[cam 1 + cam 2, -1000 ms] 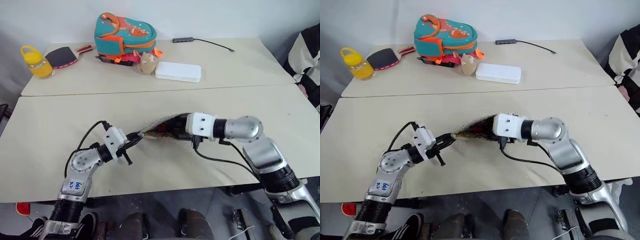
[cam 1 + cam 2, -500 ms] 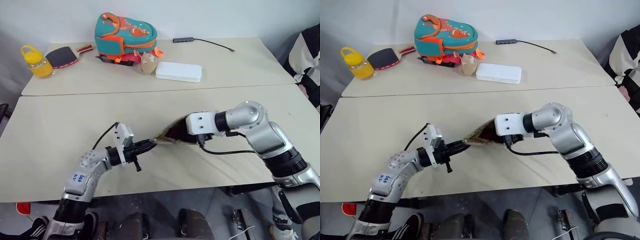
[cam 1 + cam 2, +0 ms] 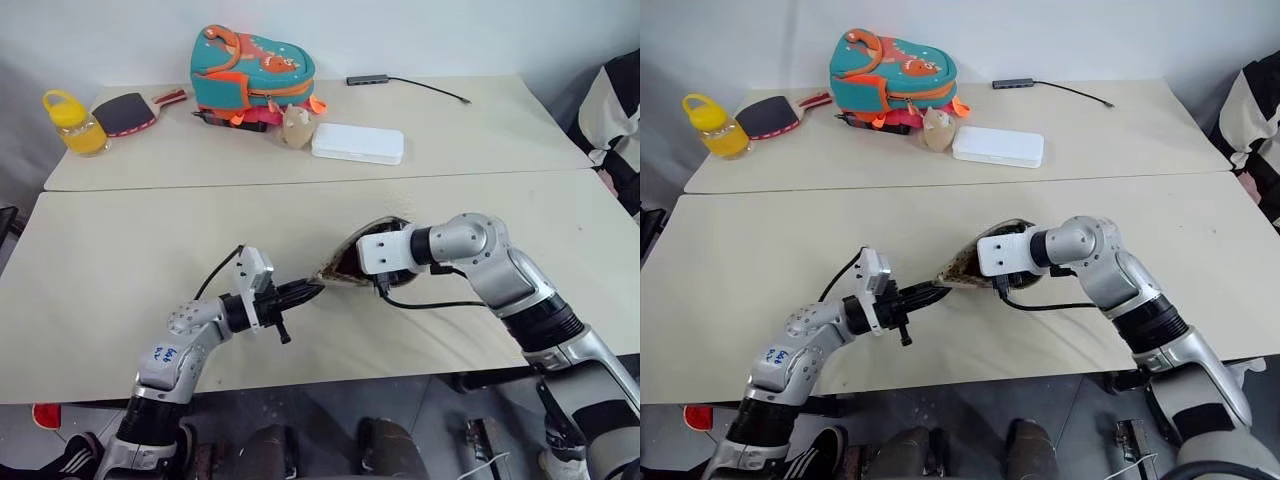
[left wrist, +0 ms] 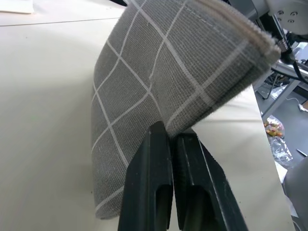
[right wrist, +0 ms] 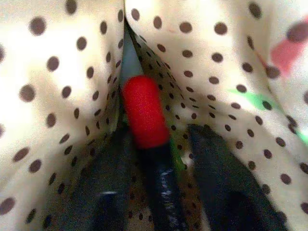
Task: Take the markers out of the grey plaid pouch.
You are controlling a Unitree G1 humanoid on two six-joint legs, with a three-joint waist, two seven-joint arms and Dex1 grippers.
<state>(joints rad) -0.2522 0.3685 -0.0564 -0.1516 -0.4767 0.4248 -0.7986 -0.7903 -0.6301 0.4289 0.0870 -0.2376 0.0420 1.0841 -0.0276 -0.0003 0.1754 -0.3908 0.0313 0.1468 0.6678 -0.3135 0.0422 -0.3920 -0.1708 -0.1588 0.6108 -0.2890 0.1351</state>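
Note:
The grey plaid pouch [image 3: 340, 268] hangs just above the near table between my two arms, with its mouth turned toward my right arm. My left gripper [image 4: 172, 139] is shut on the edge of the pouch's closed end [image 4: 159, 82]. My right gripper [image 5: 159, 132] is pushed into the mouth, so the pouch hides its fingers in the eye views. Inside, against the dotted lining, the red marker [image 5: 143, 113] lies between the two black fingers [image 5: 103, 192], its dark end toward the wrist. A sliver of the green marker [image 5: 177, 161] shows beside it. A narrow gap remains on one side.
On the far table stand a teal-and-orange backpack [image 3: 250, 68], a white flat box [image 3: 357, 143], a yellow bottle [image 3: 70, 122], a red-handled paddle [image 3: 125, 112] and a cable hub [image 3: 372, 79]. A person's striped sleeve [image 3: 620, 110] is at the right edge.
My right gripper has gone deeper into the pouch and lower, its fingers closer together. My left gripper rolled and shifted right, still pinching the pouch, which now looks shorter and bunched.

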